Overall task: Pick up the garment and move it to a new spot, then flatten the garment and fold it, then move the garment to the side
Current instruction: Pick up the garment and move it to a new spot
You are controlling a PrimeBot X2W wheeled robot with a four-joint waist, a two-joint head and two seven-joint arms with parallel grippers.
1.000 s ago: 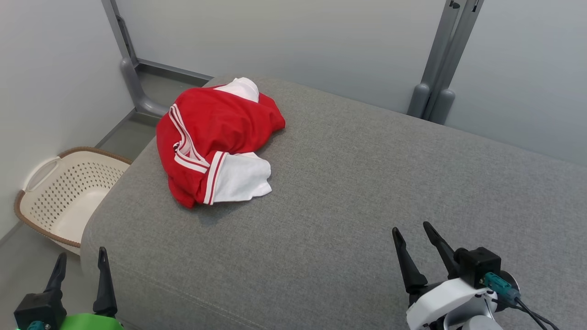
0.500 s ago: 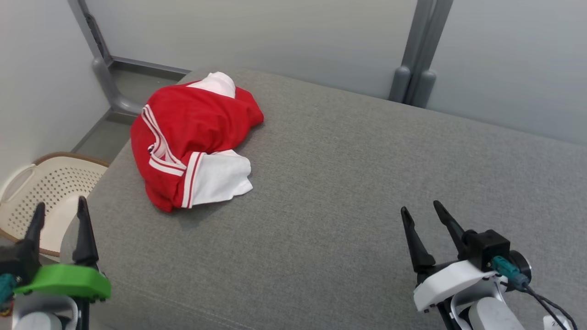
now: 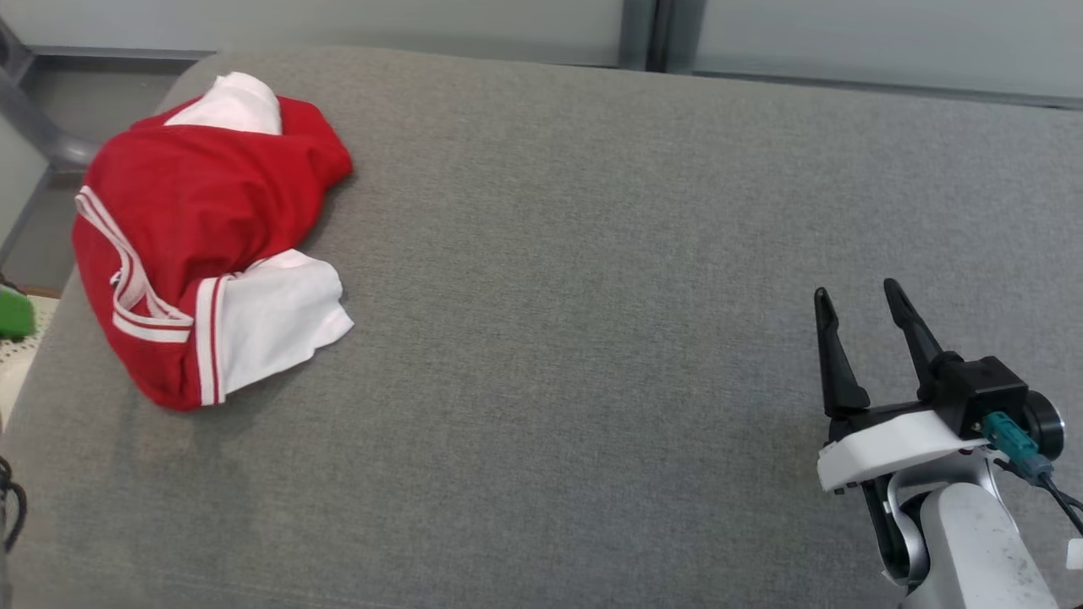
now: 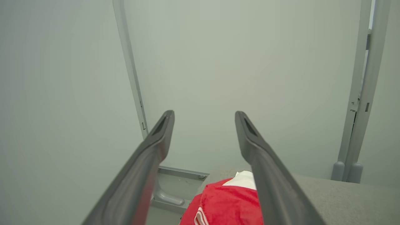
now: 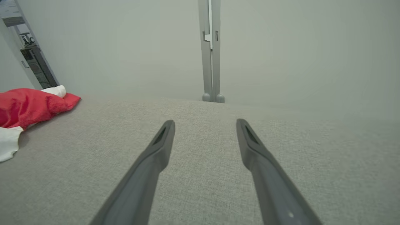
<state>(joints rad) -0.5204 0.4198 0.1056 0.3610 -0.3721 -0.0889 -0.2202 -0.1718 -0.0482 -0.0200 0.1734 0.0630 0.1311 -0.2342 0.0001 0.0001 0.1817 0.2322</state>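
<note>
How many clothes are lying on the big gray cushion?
1. A crumpled red-and-white garment lies near the far left corner of the gray cushion. Anything tucked underneath it would be hidden.

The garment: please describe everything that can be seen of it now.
The garment is a red shirt of soft-looking cloth, with white sleeves and red-and-white striped trim. It lies crumpled in a heap, not flattened or folded, near the far left corner of the grey cushion, which bears it. One white sleeve spreads out on its near side; another white part shows at its far end. The open right tool is well apart from it.
</note>
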